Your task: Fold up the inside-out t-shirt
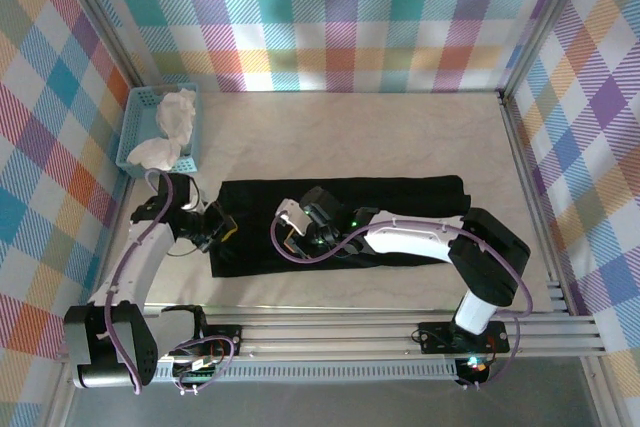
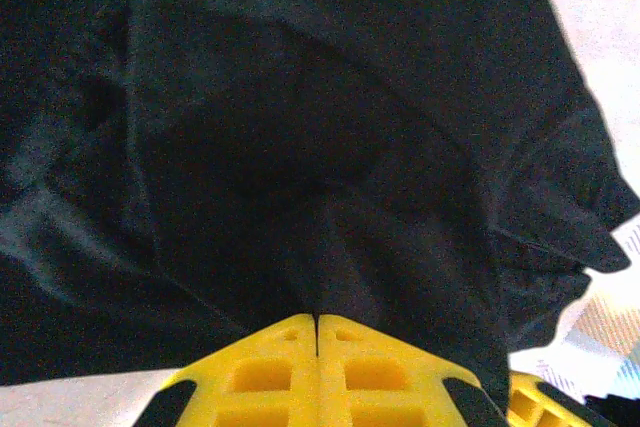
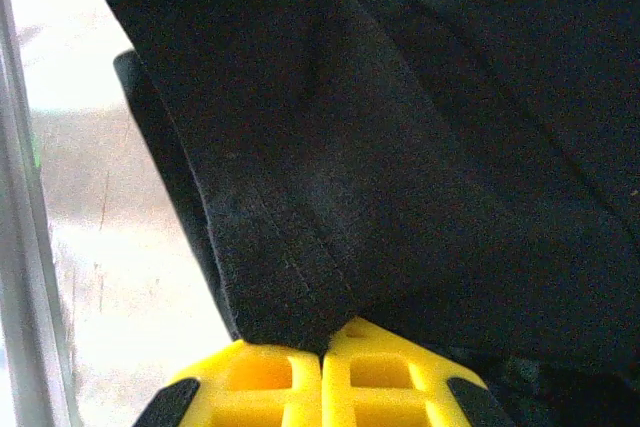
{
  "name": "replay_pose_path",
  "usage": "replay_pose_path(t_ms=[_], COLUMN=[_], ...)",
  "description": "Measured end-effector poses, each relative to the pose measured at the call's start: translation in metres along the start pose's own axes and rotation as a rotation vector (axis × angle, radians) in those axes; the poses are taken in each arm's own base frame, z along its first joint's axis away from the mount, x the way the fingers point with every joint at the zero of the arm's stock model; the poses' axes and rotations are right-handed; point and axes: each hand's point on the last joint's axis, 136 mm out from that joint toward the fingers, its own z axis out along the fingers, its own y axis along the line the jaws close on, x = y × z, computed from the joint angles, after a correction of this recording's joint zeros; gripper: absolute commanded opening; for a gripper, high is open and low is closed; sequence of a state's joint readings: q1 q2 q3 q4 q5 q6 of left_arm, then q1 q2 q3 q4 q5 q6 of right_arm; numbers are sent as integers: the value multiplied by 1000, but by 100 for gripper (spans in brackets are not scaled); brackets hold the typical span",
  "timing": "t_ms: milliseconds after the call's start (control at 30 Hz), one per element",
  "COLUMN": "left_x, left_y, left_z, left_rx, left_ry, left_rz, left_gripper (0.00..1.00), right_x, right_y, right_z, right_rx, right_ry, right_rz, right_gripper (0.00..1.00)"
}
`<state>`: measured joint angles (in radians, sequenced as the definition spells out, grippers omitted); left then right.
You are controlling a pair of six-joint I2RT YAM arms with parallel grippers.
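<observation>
Mid-table, t-shirt (image 1: 400, 202) lies long axis L-R, left gripper (image 2: 318, 321) shut and empty above it, right gripper (image 3: 322, 347) clamped on it.

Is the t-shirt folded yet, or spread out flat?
Partly folded: the t-shirt lies as a long band, a hemmed layer doubled over near the right hand.

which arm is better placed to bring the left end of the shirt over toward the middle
Likely left. The left gripper is shut and empty above the shirt's left end; the right gripper is clamped on the near edge, further toward the middle.
</observation>
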<state>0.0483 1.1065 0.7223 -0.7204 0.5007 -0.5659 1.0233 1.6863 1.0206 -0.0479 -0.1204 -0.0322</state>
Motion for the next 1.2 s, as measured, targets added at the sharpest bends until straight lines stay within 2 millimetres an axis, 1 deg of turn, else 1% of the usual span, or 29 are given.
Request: replay_pose_path(t_ms=[33, 100, 167, 267, 333, 400, 467, 500, 533, 600, 633, 700, 767, 833, 900, 1000, 1033, 1133, 1200], left_x=[2, 5, 4, -1, -6, -13, -19, -21, -23, -20, -17, -13, -13, -18, -23, -32, -35, -51, -60], left_y=[5, 12, 19, 27, 30, 30, 26, 22, 16, -1, -13, -27, -32, -25, -15, -2, -1, -7, -2], left_z=[1, 3, 3, 0, -1, -3, -4, -3, -2, 3, 7, 19, 37, 57, 74, 93, 95, 94, 91], left_rx=[-9, -25, -43, -77, -96, -104, -95, -90, -77, -46, -24, -4, -13, -51, -94, -147, -156, -160, -185], left_ry=[-2, -13, -39, -93, -126, -161, -192, -205, -218, -224, -216, -193, -160, -136, -124, -124, -130, -195, -228], left_rz=[-10, -27, -37, -43, -45, -41, -25, -10, 15, 86, 130, 183, 203, 190, 177, 165, 166, 184, 184], left_gripper=[15, 24, 37, 51, 57, 58, 58, 58, 58, 58, 57, 56, 54, 53, 52, 51, 51, 52, 55], right_x=[4, 12, 22, 32, 37, 40, 42, 41, 40, 33, 26, 8, -14, -22, -15, 4, 12, 36, 39], right_y=[0, 1, 0, -4, -9, -11, -10, -9, -7, -2, -1, -1, -7, -13, -20, -32, -36, -43, -45], right_z=[0, 0, 0, -2, -4, -5, -7, -8, -9, -9, -9, -2, 11, 23, 33, 46, 49, 53, 52], right_rx=[-8, -23, -31, -35, -41, -56, -86, -103, -122, -152, -164, -174, -171, -162, -148, -125, -114, -88, -89], right_ry=[11, 37, 66, 104, 120, 133, 135, 132, 127, 106, 88, 56, 15, 1, 19, 73, 91, 150, 152], right_rz=[-2, -2, 1, -9, -8, -7, -4, -2, 4, 24, 37, 72, 105, 131, 164, 223, 241, 274, 278], right_gripper=[0, 5, 13, 27, 35, 40, 54, 57, 57, 53, 49, 41, 35, 32, 31, 29, 28, 30, 35])
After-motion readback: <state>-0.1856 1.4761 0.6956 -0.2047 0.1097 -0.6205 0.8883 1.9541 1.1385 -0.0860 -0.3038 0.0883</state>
